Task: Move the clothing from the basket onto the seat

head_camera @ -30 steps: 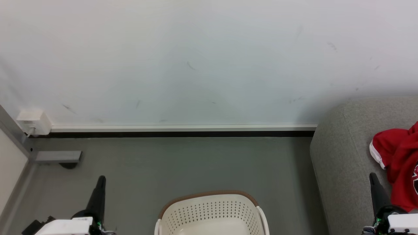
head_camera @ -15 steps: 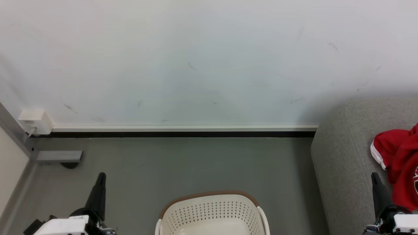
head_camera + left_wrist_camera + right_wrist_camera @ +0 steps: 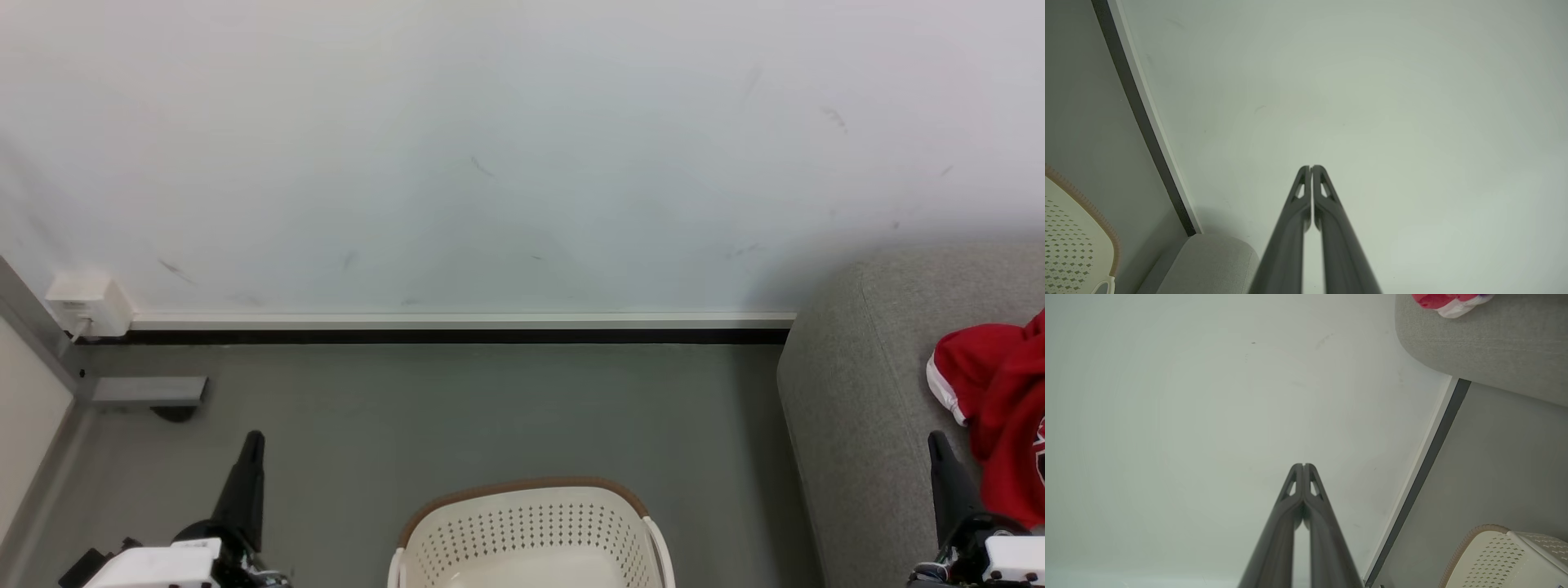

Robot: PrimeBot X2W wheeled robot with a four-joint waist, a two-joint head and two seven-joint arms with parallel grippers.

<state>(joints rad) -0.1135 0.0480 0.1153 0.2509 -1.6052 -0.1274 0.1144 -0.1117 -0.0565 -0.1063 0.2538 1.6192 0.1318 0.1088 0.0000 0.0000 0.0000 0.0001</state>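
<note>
Red clothing (image 3: 1008,400) on seat (image 3: 857,384), just beside right fingers (image 3: 947,474); left fingers (image 3: 245,482) far; both clenched, empty.

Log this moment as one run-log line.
left claw: shut, empty | right claw: shut, empty | red clothing: on sofa | basket: on floor, no clothing seen inside

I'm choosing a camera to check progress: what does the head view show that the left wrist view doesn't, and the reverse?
Head view's extras: the clothing lying on the seat, the right gripper, a white wall box. Left wrist view's extra: the left gripper close up, fingertips pressed together. Shared: the basket, the seat, the left gripper, the skirting.
</note>
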